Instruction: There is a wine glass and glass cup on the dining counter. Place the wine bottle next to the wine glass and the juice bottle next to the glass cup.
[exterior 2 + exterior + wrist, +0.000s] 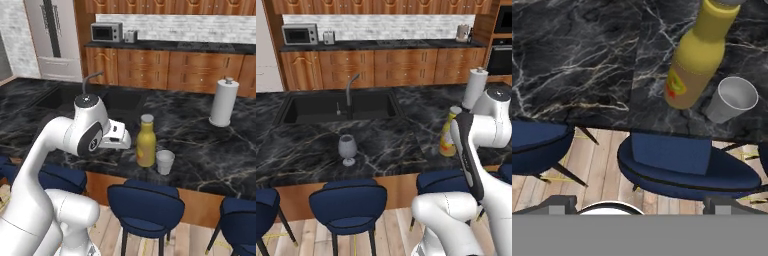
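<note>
The hand (639,207) hangs released, jaws wide and holding nothing, above the blue stools (677,165) just off the table's (577,65) front edge. Ahead of it the juice bottle (697,55), stout, yellow and smooth with a red-and-yellow label, stands upright near that edge. The glass cup (732,99), a pale translucent tumbler, sits just beside the bottle. The black marble-veined top lies bare on the bottle's other side as far as the stemmed wine glass (347,149); beyond the bottle stands a white paper-towel roll (222,102).
</note>
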Available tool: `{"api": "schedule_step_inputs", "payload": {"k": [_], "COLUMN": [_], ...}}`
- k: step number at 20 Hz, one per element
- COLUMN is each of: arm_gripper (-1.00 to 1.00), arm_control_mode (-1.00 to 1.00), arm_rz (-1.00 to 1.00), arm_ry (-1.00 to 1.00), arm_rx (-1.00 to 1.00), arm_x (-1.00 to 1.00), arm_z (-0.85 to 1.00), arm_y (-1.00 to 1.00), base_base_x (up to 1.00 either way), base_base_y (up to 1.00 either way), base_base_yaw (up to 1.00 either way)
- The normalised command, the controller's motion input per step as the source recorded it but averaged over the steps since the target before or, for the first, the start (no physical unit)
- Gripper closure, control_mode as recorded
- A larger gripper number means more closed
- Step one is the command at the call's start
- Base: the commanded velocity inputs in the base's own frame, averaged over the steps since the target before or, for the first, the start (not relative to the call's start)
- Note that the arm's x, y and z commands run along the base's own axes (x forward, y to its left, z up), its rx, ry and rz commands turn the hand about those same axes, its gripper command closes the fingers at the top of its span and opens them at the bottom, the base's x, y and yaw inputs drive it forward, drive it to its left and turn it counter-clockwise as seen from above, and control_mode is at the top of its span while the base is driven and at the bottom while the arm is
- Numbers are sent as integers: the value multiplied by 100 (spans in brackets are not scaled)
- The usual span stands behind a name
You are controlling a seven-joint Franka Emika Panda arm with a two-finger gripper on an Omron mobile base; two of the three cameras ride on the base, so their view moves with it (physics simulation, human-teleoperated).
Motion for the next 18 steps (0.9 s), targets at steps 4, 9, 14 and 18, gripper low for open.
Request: {"api": "schedule_step_inputs", "payload": {"k": [4, 9, 14, 18], "arm_gripper": [-100, -100, -100, -100], "arm_control_mode": [100, 100, 100, 100], "arm_rz": [0, 0, 0, 0], "arm_ry": [0, 0, 0, 0], "arm_rx": [0, 0, 0, 0], "arm_x": [0, 0, 0, 0], "arm_z": [0, 0, 0, 0], "arm_y": [0, 0, 0, 0], "base_base_x": [-65, -69, -51, -7], "base_base_y": [0, 0, -7, 2], "base_base_yaw": [0, 0, -27, -80]}}
